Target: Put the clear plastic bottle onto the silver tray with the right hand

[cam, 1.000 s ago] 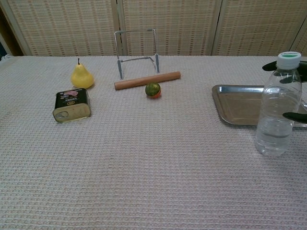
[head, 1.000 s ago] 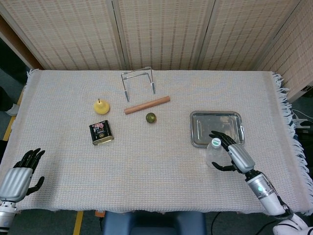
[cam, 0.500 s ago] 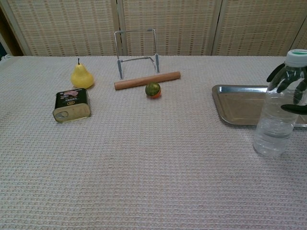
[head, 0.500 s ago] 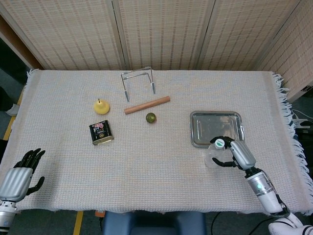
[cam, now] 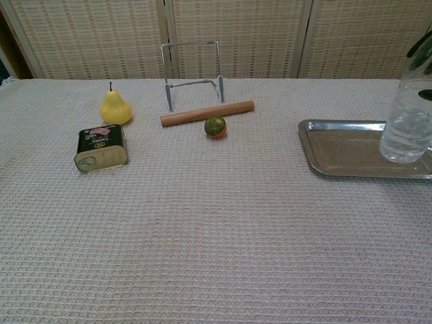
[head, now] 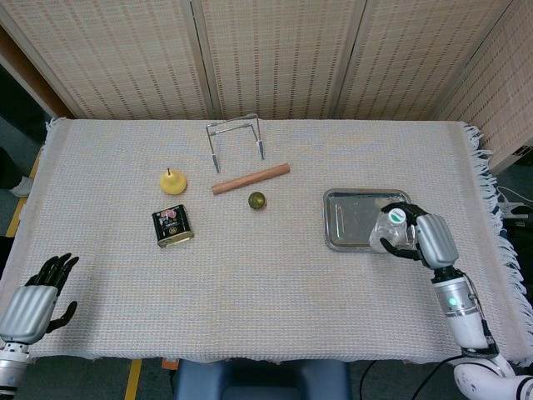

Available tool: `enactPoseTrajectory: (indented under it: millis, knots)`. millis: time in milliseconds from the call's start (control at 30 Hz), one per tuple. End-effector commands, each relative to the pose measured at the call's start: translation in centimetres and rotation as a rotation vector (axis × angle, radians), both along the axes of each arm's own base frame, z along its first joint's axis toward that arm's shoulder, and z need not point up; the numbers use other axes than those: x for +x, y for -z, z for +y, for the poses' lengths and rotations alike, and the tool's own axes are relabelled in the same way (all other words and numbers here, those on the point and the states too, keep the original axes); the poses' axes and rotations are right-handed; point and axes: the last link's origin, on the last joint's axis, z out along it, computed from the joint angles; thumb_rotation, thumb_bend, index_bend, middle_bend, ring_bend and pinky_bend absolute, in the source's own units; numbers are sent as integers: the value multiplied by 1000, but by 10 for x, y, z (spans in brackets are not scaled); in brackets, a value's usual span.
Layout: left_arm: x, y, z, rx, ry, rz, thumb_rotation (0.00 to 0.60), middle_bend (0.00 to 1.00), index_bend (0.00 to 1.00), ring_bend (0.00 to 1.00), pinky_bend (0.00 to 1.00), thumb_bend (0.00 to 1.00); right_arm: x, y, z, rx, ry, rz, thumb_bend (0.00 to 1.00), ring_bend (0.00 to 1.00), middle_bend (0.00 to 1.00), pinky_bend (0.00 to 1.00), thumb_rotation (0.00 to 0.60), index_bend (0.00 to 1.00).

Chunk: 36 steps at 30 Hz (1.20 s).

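Note:
The clear plastic bottle [head: 391,231] with a green-and-white cap stands upright over the right part of the silver tray [head: 350,215]. My right hand [head: 430,240] grips it from the right side, fingers wrapped around its upper body. In the chest view the bottle [cam: 407,125] has its base over the tray's [cam: 341,150] inner floor. Whether it touches the tray I cannot tell. Dark fingers [cam: 422,46] show at the top right edge there. My left hand [head: 37,293] hangs off the table's near left corner, fingers apart and holding nothing.
A yellow pear [head: 173,181], a dark tin [head: 172,225], a wooden rod [head: 250,178], a small green ball [head: 256,200] and a wire rack [head: 236,137] lie on the left and middle of the woven cloth. A folding screen stands behind the table.
My right hand closed around the bottle on the cloth in front of the tray, lifted it and carried it away from me over the tray. The left hand stayed still.

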Motion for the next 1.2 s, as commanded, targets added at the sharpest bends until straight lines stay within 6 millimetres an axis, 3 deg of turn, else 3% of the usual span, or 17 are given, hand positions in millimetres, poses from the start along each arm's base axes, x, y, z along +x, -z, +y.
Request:
enactPoseTrajectory:
  millis: [33,233,367,467,533,733,967,1200]
  knots:
    - [0,1,0,-3,1,4,600,0,37,12,288,415,7,7,0,57,-13,-93,41,338,491,503,600,627]
    - [0,1,0,-4,1,6,600,0,37,12,288,415,25,20,3,370,-29,-452,40,338,491,506,600,627]
    - [-1,0,1,-2,-4,3,600,0,37,12,288,416,23,16,5,486,-26,-594,41,338,491,507,600,627]
    - [-1,1,1,-4,-7,3,600,0,36,12,289,417,13,10,1,417,-46,-494,41,339,491,508,600,627]
    - [0,1,1,-8,-6,3,600,0,36,12,289,417,8,8,-3,276,-62,-363,40,339,492,514,600,627]
    - [0,2,1,-17,-7,8,600,0,36,13,289,416,11,9,-4,-65,-68,-59,41,339,491,531,600,627]
    - [0,3,1,-21,-12,10,600,0,37,13,290,418,9,17,-1,-166,-44,113,41,338,491,531,600,627]
    - [0,3,1,-24,-14,11,600,0,37,14,291,417,8,24,2,-102,-36,82,41,338,491,531,600,627]
